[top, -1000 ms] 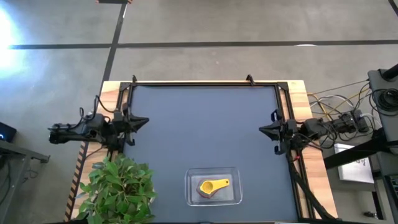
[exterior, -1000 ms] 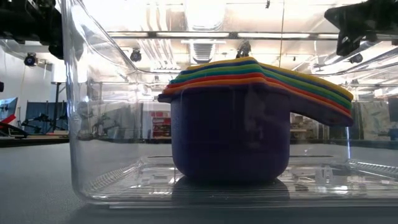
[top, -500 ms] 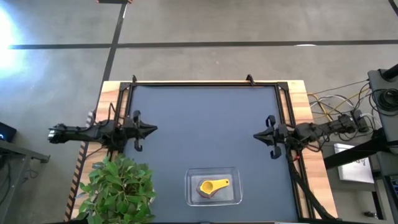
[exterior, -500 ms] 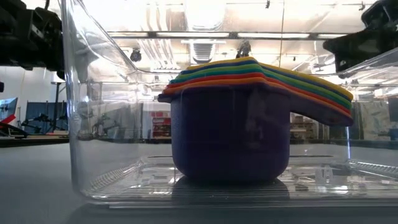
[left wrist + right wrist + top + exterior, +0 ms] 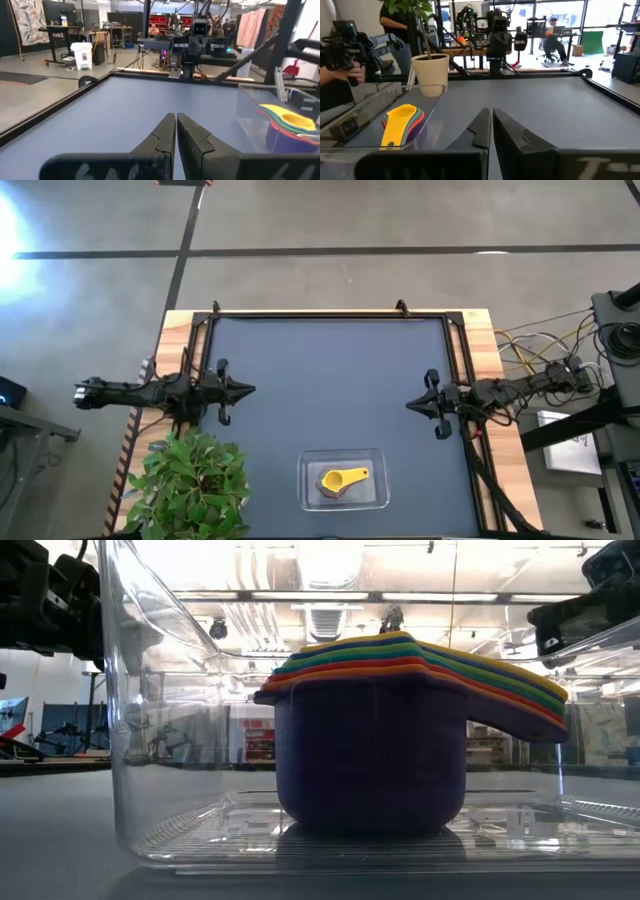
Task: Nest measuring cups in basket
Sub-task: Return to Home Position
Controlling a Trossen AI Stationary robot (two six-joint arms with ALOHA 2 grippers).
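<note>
The nested measuring cups (image 5: 342, 480) (yellow on top, purple outermost) sit inside the basket (image 5: 376, 462) at the near edge of the worktop (image 5: 330, 370), with the left hand (image 5: 250, 390) and right hand (image 5: 410, 404) well apart at its sides, both clenched empty.

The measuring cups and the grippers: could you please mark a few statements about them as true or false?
1. The measuring cups sit nested as one stack inside the basket. True.
2. The purple cup tops the stack. False: the yellow cup is on top, and the purple cup is the outermost, at the bottom.
3. The left gripper holds a cup. False: it is shut on nothing, at the left side of the table, apart from the basket.
4. The right gripper is shut and empty at the table's right side. True.
5. The potted plant stands on the right arm's side of the basket. False: it stands on the left arm's side.
</note>
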